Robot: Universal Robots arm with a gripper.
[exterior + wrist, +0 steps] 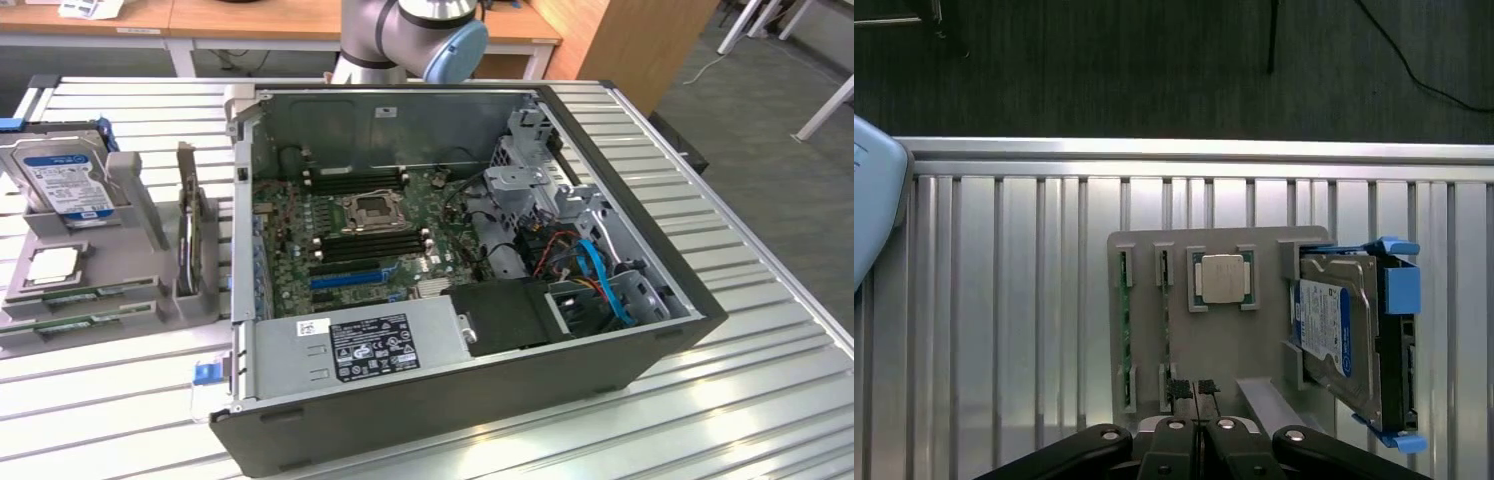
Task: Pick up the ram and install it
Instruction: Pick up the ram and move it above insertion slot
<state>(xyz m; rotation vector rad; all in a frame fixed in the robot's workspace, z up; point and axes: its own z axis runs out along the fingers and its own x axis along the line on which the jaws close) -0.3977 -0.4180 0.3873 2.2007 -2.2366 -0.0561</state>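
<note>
Slatted metal table point(1004, 320) is carrying a grey tray point(1144, 245), and the gripper point(1199, 400) is hovering at its near edge, fingers point(1176, 450) pressed together on nothing. The closer ram stick point(1165, 325) is standing on edge just beside the fingertips, long axis running straight away from them. Counting: two ram sticks side by side, one processor point(1221, 278) beyond, one hard drive point(1334, 335) farther along the tray.

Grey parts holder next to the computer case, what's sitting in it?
Two narrow green ram sticks on edge in slots, a square silver processor, and a silver hard drive in a blue bracket. The drive hides the holder beneath it.
</note>
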